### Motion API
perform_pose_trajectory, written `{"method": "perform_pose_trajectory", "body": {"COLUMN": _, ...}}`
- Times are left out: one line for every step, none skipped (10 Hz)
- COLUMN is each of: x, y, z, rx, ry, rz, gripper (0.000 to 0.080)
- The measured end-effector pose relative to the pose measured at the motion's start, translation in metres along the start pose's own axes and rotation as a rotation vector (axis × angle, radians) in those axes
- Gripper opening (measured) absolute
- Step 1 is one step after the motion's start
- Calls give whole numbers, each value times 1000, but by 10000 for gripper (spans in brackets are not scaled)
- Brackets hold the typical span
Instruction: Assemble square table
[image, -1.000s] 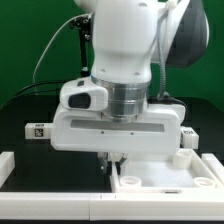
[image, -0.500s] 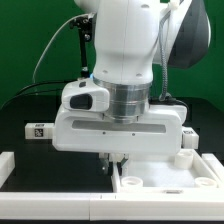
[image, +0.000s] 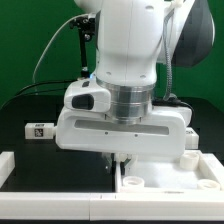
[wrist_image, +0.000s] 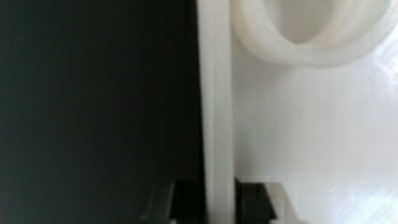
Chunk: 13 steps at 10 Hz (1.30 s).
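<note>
The square table top (image: 175, 183), a white tray with a raised rim and round sockets, lies at the lower part of the exterior view's right. My gripper (image: 116, 160) reaches down onto its near-left rim. In the wrist view the rim (wrist_image: 215, 100) runs straight between my two dark fingers (wrist_image: 185, 203), which press on either side of it, so the gripper (wrist_image: 217, 203) is shut on the rim. One round socket (wrist_image: 311, 40) shows inside the top. A white leg with a tag (image: 40, 130) lies at the exterior view's left. Another white leg (image: 190, 158) shows beside the hand on the right.
A plain white bar (image: 8, 168) lies at the lower left of the exterior view, and another runs along the front edge (image: 60, 214). The table surface is black. A green wall and cables stand behind the arm.
The arm and the table top's rim have shifted a little toward the exterior view's right. The tagged leg at the left has not moved.
</note>
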<state>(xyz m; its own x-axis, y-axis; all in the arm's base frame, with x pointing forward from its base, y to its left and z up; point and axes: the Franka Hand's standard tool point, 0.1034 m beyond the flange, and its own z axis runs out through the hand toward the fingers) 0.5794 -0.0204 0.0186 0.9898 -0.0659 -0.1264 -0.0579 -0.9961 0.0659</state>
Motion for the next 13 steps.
{"method": "perform_pose_trajectory", "body": {"x": 0, "y": 0, "z": 1, "rx": 0, "ry": 0, "rz": -1, "gripper": 65}}
{"method": "perform_pose_trajectory", "body": {"x": -2, "y": 0, "z": 1, "rx": 1, "ry": -11, "rz": -1, "gripper": 65}}
{"method": "perform_pose_trajectory", "body": {"x": -4, "y": 0, "z": -2, "rx": 5, "ry": -27, "rz": -7, "gripper": 253}}
{"method": "perform_pose_trajectory", "body": {"x": -5, "y": -1, "z": -11, "rx": 12, "ry": -22, "rz": -11, "gripper": 421}}
{"method": "perform_pose_trajectory", "body": {"x": -13, "y": -9, "z": -24, "rx": 21, "ry": -40, "rz": -13, "gripper": 421}}
{"method": "perform_pose_trajectory", "body": {"x": -35, "y": -21, "z": -39, "rx": 34, "ry": -160, "rz": -13, "gripper": 605}}
{"method": "perform_pose_trajectory", "body": {"x": -41, "y": -31, "z": -52, "rx": 40, "ry": -194, "rz": -33, "gripper": 605}}
{"method": "perform_pose_trajectory", "body": {"x": -49, "y": -37, "z": -58, "rx": 33, "ry": -253, "rz": -56, "gripper": 641}}
{"method": "perform_pose_trajectory", "body": {"x": -52, "y": -34, "z": -57, "rx": 22, "ry": -324, "rz": -57, "gripper": 641}}
{"method": "perform_pose_trajectory", "body": {"x": -54, "y": -32, "z": -55, "rx": 19, "ry": -385, "rz": -55, "gripper": 648}}
{"method": "perform_pose_trajectory", "body": {"x": -57, "y": -31, "z": -55, "rx": 14, "ry": -466, "rz": -54, "gripper": 648}}
{"method": "perform_pose_trajectory", "body": {"x": -60, "y": -33, "z": -52, "rx": 5, "ry": -530, "rz": -43, "gripper": 649}}
{"method": "perform_pose_trajectory", "body": {"x": -76, "y": -50, "z": -47, "rx": -9, "ry": -592, "rz": -13, "gripper": 649}}
